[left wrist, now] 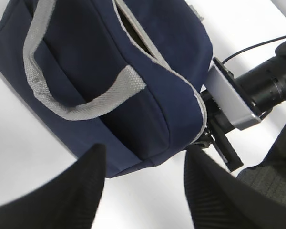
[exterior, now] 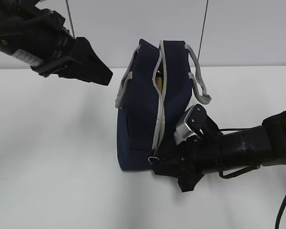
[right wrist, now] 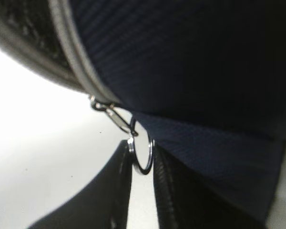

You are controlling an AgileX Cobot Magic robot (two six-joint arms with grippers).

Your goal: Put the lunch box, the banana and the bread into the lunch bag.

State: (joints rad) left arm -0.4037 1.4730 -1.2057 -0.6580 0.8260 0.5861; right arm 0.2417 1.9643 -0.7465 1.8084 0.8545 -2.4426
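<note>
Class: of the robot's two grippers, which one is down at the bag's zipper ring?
The right gripper, low beside the lunch bag, its fingers either side of the ring pull. The left gripper hangs open above the table.

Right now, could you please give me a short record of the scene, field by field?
bag: navy, upright on the table, zipper partly open at the top
inside: something yellow shows through the gap
ring pull: low on the bag, between the right gripper fingers
left gripper: open, raised left of the bag, holding nothing

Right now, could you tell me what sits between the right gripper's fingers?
The zipper's ring pull stands between the right gripper fingers at the lunch bag's lower corner, seen in the right wrist view.
</note>
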